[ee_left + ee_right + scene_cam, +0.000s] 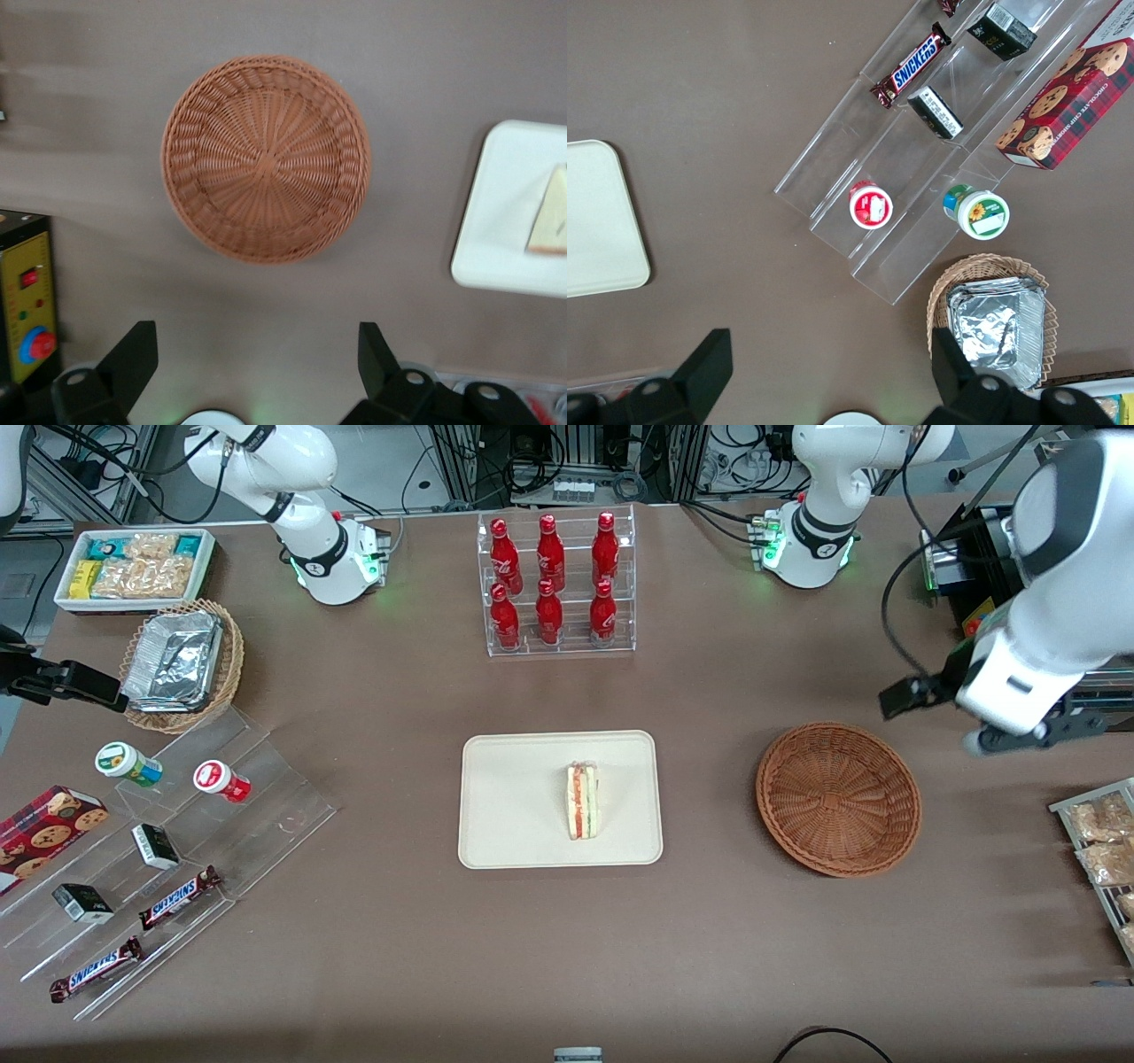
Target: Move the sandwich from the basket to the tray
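The sandwich (583, 802) (551, 217), a pale wedge with red and green layers, lies on the cream tray (514, 806) (505, 221) in the middle of the table. Beside the tray, toward the working arm's end, sits the reddish-brown wicker basket (837, 797) (266, 159), with nothing in it. My gripper (1032, 735) (257, 341) hangs high above the table, farther from the front camera than the basket and more toward the working arm's end. Its fingers (133, 350) are spread wide apart and hold nothing.
A clear rack of red bottles (560, 584) stands farther back than the tray. Toward the parked arm's end are a snack bin (133, 567), a foil-filled tan basket (182, 664) and stepped acrylic shelves (168, 850). Snack packets (1103, 841) and a control box (27, 301) lie near the working arm.
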Robot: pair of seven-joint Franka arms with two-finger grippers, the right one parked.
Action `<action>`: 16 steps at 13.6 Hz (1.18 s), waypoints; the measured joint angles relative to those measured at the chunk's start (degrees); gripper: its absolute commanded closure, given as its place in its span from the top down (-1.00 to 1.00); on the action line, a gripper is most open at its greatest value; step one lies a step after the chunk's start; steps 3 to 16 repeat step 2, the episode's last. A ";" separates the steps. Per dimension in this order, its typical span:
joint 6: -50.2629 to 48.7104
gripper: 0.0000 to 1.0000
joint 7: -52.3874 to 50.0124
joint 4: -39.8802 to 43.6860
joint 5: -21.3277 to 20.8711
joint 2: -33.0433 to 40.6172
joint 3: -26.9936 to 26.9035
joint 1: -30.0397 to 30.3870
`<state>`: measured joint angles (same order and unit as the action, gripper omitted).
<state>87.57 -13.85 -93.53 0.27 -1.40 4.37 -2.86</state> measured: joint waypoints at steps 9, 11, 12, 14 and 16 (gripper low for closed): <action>-2.58 1.00 3.98 -0.03 0.00 2.16 0.02 2.06; -2.58 1.00 3.98 -0.03 0.00 2.16 0.02 2.06; -2.58 1.00 3.98 -0.03 0.00 2.16 0.02 2.06; -2.58 1.00 3.98 -0.03 0.00 2.16 0.02 2.06; -2.58 1.00 3.98 -0.03 0.00 2.16 0.02 2.06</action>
